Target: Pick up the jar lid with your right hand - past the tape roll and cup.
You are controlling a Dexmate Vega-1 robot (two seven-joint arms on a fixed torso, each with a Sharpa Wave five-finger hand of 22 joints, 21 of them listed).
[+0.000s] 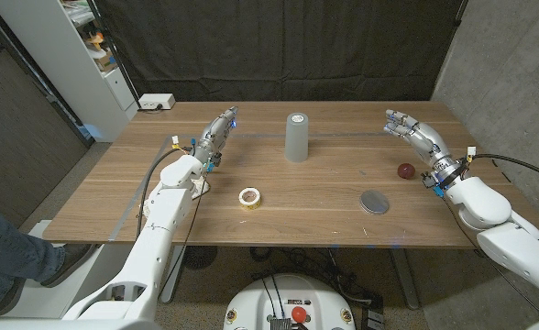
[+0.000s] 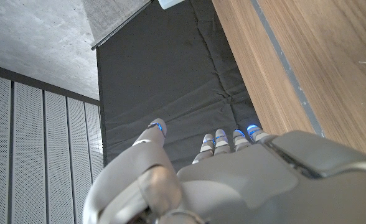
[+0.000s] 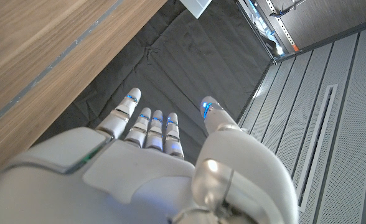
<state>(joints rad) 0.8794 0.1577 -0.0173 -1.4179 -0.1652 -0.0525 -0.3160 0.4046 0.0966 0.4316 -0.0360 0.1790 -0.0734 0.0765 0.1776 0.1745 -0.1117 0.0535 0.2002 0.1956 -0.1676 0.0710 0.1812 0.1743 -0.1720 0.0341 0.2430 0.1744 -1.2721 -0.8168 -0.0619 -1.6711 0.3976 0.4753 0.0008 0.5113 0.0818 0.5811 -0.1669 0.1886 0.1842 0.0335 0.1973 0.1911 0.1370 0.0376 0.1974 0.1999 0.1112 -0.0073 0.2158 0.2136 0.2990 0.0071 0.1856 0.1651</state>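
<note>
The jar lid (image 1: 374, 202) is a flat grey disc lying on the wooden table (image 1: 279, 229) towards the front right. A tape roll (image 1: 249, 197) lies near the front middle. A tall grey cup (image 1: 295, 137) stands upside down at the back middle. My right hand (image 1: 414, 134) hovers over the table's right side, behind and to the right of the lid, fingers spread and holding nothing; it also fills the right wrist view (image 3: 170, 168). My left hand (image 1: 216, 134) is raised at the back left with straight fingers, empty, seen too in the left wrist view (image 2: 233, 174).
A small dark red ball (image 1: 404, 170) lies on the table between my right hand and the lid. A white box (image 1: 157, 102) sits on the table's back left corner, next to a white shelf (image 1: 86, 55). A person's leg (image 1: 13, 252) shows at the left edge.
</note>
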